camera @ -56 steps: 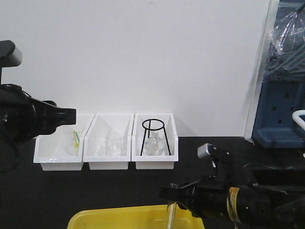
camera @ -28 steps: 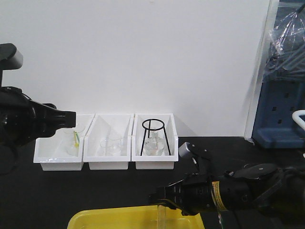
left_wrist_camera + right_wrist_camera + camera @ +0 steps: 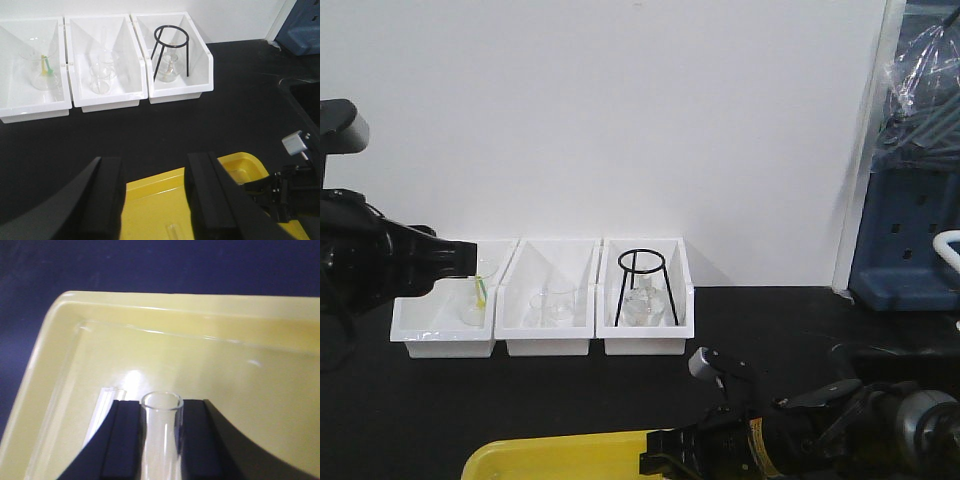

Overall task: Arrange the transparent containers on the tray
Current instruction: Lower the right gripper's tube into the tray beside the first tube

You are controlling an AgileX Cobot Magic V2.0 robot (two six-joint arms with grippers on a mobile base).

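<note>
Yellow tray [image 3: 280,330] beneath pincer-clamped test tube [image 3: 161,435]

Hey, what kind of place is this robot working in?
Most likely a chemistry lab bench or a mock-up of one. White bins along the wall hold clear beakers and a black wire tripod stand, and the right gripper holds a glass test tube over a yellow tray.

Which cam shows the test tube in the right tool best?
Right wrist: the test tube sits clamped between the tool fingers, open rim clear, above the yellow tray. In the front and left wrist views I cannot make it out.
</note>
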